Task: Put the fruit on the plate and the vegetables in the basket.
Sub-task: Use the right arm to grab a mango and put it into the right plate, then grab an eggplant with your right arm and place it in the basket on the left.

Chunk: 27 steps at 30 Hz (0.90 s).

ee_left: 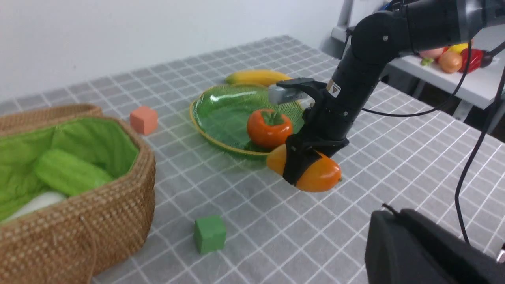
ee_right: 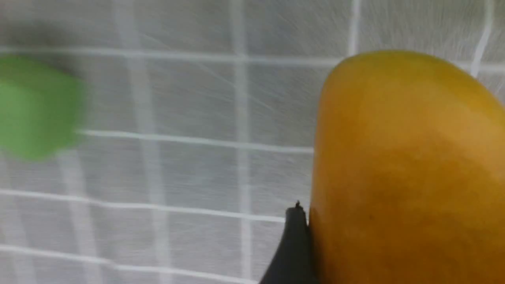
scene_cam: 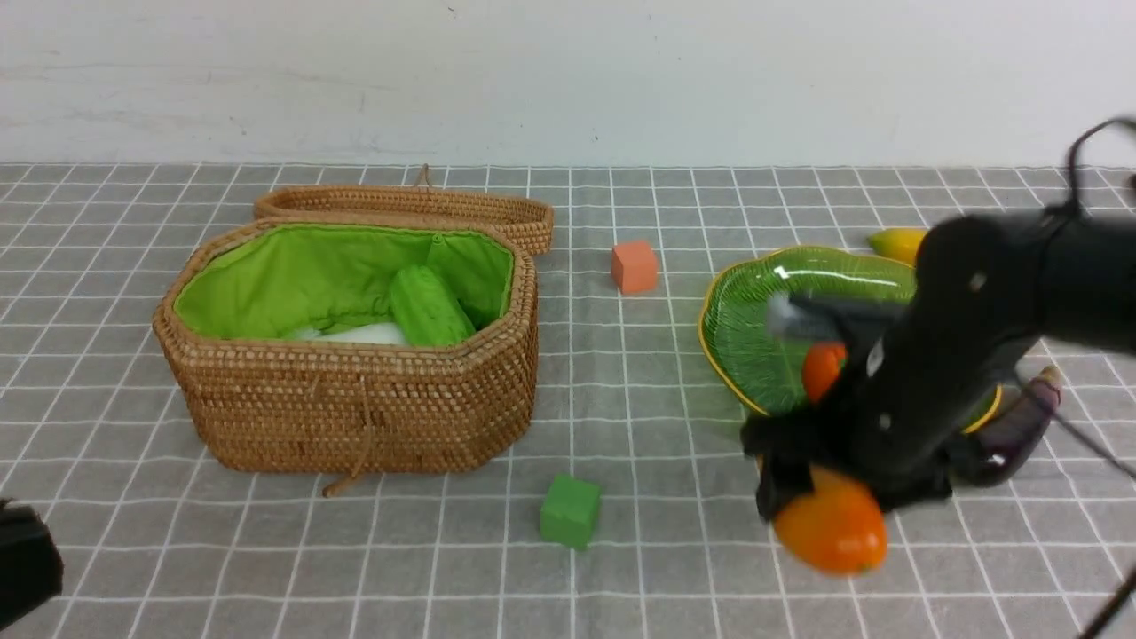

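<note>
L gripper [scene_cam: 22, 564]: only a dark corner shows at the near left edge of front view. Fingers can't be made out; jaws together.

Near right: R gripper [ee_left: 305, 173] is clamped across the middle of the mango [ee_left: 321, 175]. One black finger [ee_right: 294, 244] is pressed to its side, the other is hidden behind the fruit. Mango sits just near of the plate [scene_cam: 754, 319], not on it. Can't tell if it's clear of the cloth [scene_cam: 621, 577].

R arm [scene_cam: 958, 355] comes in from the right, elbow high, forearm angled down & left; blurred in front view. Sticker [ee_left: 333, 88] on the forearm has a yellowish mark, text too small to read.

Green cube [scene_cam: 569, 509] is near centre, left of the mango.

Basket [scene_cam: 355, 417] at left is open. Gourd [scene_cam: 429, 306] lies inside toward its right end. Radish [scene_cam: 364, 335] is beside it, only a white strip showing.

Eggplant [scene_cam: 1021, 426] is on the cloth just right of the plate, partly behind the arm.

Persimmon [ee_left: 269, 128] is on the plate's near part, mostly covered by the arm in front view.

Orange cube [scene_cam: 634, 266] is farther back, btwn basket & plate. Banana [scene_cam: 898, 242] is on the cloth at the plate's far rim, right end cut off by the arm. Lid [scene_cam: 408, 209] lies behind the basket.
</note>
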{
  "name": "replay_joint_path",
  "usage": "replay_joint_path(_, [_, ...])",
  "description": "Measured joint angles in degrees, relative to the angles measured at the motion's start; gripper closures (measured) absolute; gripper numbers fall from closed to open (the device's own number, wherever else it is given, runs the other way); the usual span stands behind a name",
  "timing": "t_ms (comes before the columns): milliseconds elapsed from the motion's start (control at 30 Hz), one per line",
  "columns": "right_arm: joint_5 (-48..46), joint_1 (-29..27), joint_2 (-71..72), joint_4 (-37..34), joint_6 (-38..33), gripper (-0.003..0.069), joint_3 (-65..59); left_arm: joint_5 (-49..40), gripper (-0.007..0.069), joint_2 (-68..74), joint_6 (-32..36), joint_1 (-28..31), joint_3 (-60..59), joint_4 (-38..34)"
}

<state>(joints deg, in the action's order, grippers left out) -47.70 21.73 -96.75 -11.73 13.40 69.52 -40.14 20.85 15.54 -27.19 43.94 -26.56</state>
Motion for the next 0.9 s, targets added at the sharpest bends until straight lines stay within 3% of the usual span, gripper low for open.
replay_joint_path(267, [17.63,-4.59,-7.03,4.26,-2.48,0.0088,12.81,1.27,0.0638,0.0,4.44,0.0,0.0,-3.85])
replay_joint_path(433, [21.93,-5.12,-16.3,5.1,-2.65,0.0076,16.33,-0.25,0.0638,0.0,4.62,0.0,0.0,-4.07])
replay_joint_path(533, [22.07,-5.12,-18.97,6.76,-2.74,0.0,17.59,-0.29,0.0638,0.0,4.62,0.0,0.0,-4.19])
replay_joint_path(633, [21.52,-5.12,-19.16,7.63,-2.74,-0.002,17.94,-0.29,0.0638,0.0,4.66,0.0,0.0,-4.3])
replay_joint_path(800, [17.81,-5.12,-15.09,8.8,-2.79,0.0004,18.21,-0.29,0.0638,0.0,4.66,0.0,0.0,-4.35])
replay_joint_path(900, [10.13,-5.75,-8.76,10.14,-2.52,0.0082,18.21,-0.29,0.0638,0.0,4.66,0.0,0.0,-4.63])
